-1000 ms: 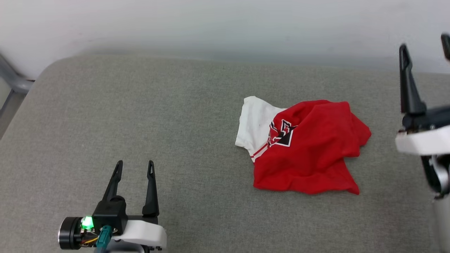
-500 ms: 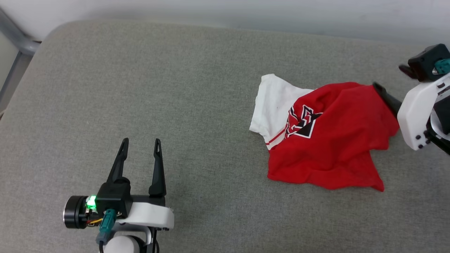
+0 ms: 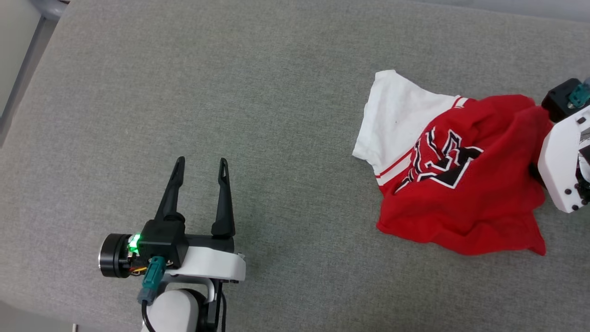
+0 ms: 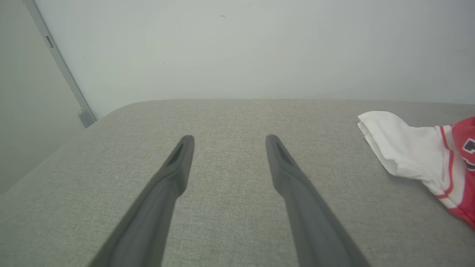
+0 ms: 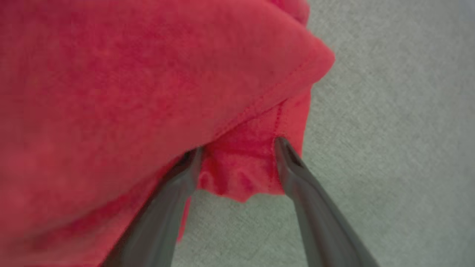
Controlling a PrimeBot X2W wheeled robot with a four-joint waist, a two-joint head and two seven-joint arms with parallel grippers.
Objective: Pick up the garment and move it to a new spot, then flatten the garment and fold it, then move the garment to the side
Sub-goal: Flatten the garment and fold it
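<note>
Fingers [image 3: 169, 198] of left gripper [image 3: 202, 160]: long, dark, matte, tapering to slotted tips. Spread wide, gripping nothing. Low left in head view, over bare upholstery; black body behind with green light, teal plug, white shell. Same left gripper [image 4: 230, 137] in left wrist view: tips well apart, just cloth surface between.

Underneath, cushion [image 3: 276, 92]: grey woven fabric, fine heathered weave, flat top, rounded far-left corner. Behind cushion [image 4: 222, 111] in left wrist view, pale smooth wall [image 4: 259, 44] and slanted grey metal strip [image 4: 63, 70] at left.

Crumpled at right of cushion, well apart from left gripper: garment [image 3: 461, 198]. Soft knit. White sleeve panel on its left side, then red-and-white striped trim, then red body bunched in loose folds. Black white-outlined lettering creased, not readable. At right edge of left wrist view, garment [image 4: 408, 148] as white sleeve plus striped trim.

Far right, at garment's right edge: white wrist shell [image 3: 560, 161], tips hidden behind it in head view. In right wrist view, right gripper [image 5: 238, 146]: fingers wide apart, straddling a puckered, stitched red hem. Cloth between and against tips, not pinched. Red fold of garment [image 5: 111, 92] draped over left finger, grey cushion [image 5: 389, 148] at right.
</note>
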